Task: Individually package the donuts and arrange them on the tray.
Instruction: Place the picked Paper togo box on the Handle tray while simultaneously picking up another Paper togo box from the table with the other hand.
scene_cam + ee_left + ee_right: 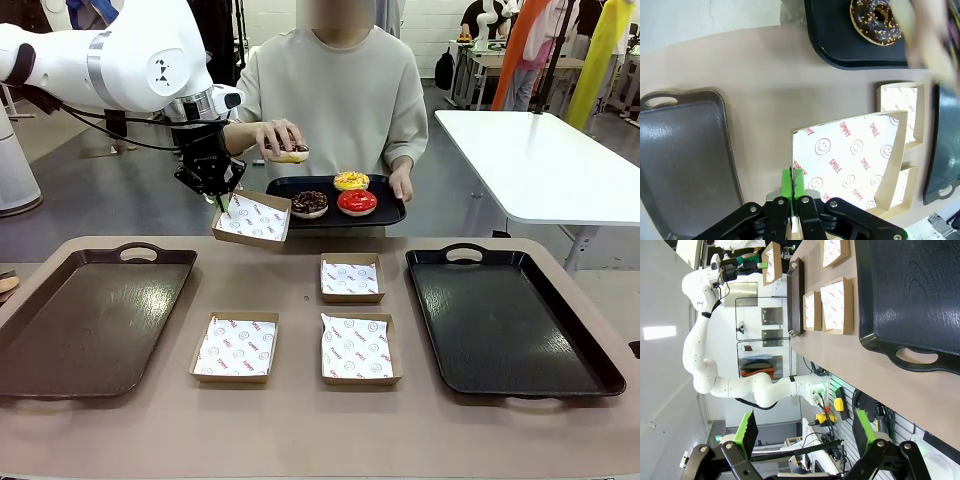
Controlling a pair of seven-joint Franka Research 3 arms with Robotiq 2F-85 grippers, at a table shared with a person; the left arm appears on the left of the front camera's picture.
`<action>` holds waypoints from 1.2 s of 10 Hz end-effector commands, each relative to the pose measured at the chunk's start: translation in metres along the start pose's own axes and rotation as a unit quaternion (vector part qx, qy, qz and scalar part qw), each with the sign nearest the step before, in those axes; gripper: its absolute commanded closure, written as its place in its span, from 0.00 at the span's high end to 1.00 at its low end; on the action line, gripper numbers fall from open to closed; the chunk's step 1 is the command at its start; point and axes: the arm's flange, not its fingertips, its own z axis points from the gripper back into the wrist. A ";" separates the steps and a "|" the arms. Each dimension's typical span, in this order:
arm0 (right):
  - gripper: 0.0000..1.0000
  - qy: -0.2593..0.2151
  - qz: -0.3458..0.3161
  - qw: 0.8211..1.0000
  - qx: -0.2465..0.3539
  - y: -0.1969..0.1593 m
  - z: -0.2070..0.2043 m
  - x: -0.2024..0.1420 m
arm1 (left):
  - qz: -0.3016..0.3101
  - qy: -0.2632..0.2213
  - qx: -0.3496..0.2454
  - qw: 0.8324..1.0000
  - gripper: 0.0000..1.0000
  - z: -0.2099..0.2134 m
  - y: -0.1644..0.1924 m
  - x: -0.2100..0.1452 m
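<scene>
My left gripper (222,203) is shut on the near-left rim of a paper-lined cardboard box (252,218) and holds it up over the table's far edge. In the left wrist view the gripper (795,181) pinches the box (850,160) wall between its green pads. A person's hand holds a dark-topped donut (290,153) just above that box. The person's other hand holds a small black tray (385,212) carrying a yellow donut (351,180), a red donut (357,202) and a sprinkled chocolate donut (309,203) (875,21). My right gripper (805,432) is open and holds nothing.
Three more lined boxes lie on the table: one in the middle (352,277) and two near the front (235,347) (360,348). A large brown tray (90,315) lies at the left and a large black tray (505,320) (910,295) at the right.
</scene>
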 end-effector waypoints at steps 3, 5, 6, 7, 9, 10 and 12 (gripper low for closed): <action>1.00 0.001 0.001 1.000 0.004 0.001 0.000 0.000 | 0.000 -0.004 0.001 1.000 0.00 0.004 0.001 0.000; 1.00 0.001 0.001 1.000 0.004 0.001 0.000 0.000 | 0.000 -0.004 0.001 1.000 0.00 0.004 0.001 0.000; 1.00 0.001 0.001 1.000 0.004 0.001 0.000 0.000 | 0.000 -0.004 0.001 1.000 0.00 0.004 0.001 0.000; 1.00 0.001 0.001 1.000 0.004 0.001 0.000 0.000 | 0.000 -0.004 0.001 1.000 0.00 0.004 0.001 0.000; 1.00 0.001 0.001 1.000 0.004 0.001 0.000 0.000 | 0.000 -0.004 0.001 1.000 0.00 0.004 0.001 0.000; 1.00 0.001 0.001 1.000 0.004 0.001 0.000 0.000 | 0.000 -0.004 0.001 1.000 0.00 0.004 0.001 0.000; 1.00 0.001 0.001 1.000 0.004 0.001 0.000 0.000 | 0.000 -0.004 0.001 1.000 0.00 0.004 0.001 0.000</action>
